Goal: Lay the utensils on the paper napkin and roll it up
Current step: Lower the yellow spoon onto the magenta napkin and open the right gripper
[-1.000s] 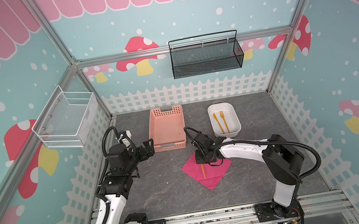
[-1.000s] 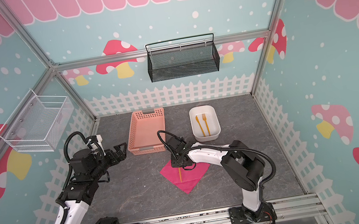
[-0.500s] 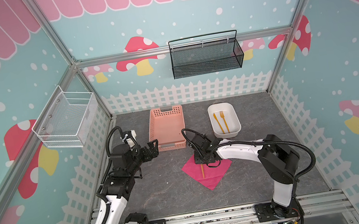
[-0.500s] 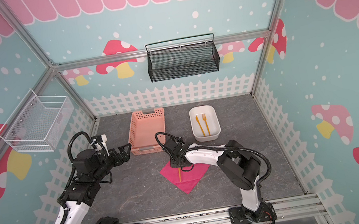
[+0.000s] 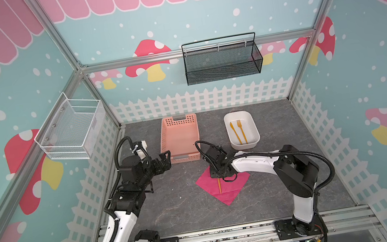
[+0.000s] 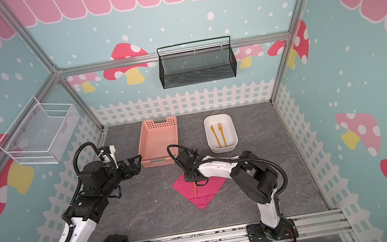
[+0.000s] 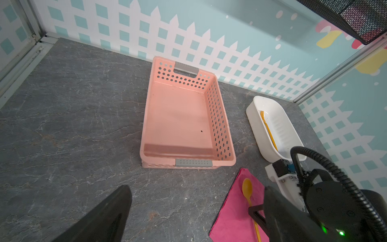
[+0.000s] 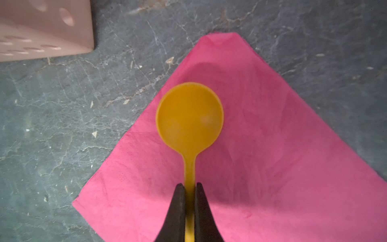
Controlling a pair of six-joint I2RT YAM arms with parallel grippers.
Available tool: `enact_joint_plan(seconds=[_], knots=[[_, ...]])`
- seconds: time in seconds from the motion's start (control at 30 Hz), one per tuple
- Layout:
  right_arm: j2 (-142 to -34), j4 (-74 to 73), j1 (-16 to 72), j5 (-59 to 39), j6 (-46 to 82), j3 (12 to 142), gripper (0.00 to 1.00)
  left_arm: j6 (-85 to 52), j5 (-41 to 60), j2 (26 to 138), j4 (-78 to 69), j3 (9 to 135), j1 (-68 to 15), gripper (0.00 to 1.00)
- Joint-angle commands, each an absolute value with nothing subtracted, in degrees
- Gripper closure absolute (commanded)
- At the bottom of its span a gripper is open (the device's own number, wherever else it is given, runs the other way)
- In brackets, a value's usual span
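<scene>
The paper napkin (image 5: pixel 233 186) (image 6: pixel 205 192) lies as a magenta diamond on the grey floor. My right gripper (image 8: pixel 190 185) (image 5: pixel 217 174) (image 6: pixel 191 177) is shut on the handle of the orange-yellow spoon (image 8: pixel 189 117) (image 7: pixel 247 188). The spoon's round bowl is low over the napkin's far corner. A fork (image 5: pixel 242 131) (image 6: pixel 222 134) and a thin straight utensil (image 5: pixel 235 133) (image 6: pixel 215 135) lie in the white dish (image 5: pixel 227 127). My left gripper (image 5: pixel 165 159) (image 6: pixel 136 164) (image 7: pixel 198 188) hangs open and empty above bare floor, left of the napkin.
An empty salmon-pink perforated basket (image 5: pixel 181 139) (image 7: pixel 178 117) stands behind the napkin, its near corner close to the right gripper (image 8: pixel 41 31). A black mesh shelf (image 5: pixel 221 61) and a white wire basket (image 5: pixel 71 129) hang on the walls. A white picket fence rings the floor.
My left gripper has moved a little to the right, toward the basket's near end. The right gripper has kept the spoon over the napkin and hardly shifted.
</scene>
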State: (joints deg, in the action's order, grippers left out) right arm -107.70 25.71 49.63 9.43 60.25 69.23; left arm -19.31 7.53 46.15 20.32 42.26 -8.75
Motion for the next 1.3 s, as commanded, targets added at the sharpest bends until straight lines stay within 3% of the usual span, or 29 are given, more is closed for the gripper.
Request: enact_joint_plan(seconds=[0.0,0.87,1.27], knots=[[-108.37,26.55,50.07,11.28,60.91,68.31,0.95,-19.2,7.09,45.15,20.32,41.92,-8.96,0.0],[-111.16,23.38,50.09,10.52,59.24,67.5,0.94,-19.33,7.47,44.92,20.08,41.65,-8.95,0.0],[-109.33,25.42,50.09,11.69,59.65,68.83,0.75,-19.17,7.39,45.04,20.14,41.75,-9.14,0.0]])
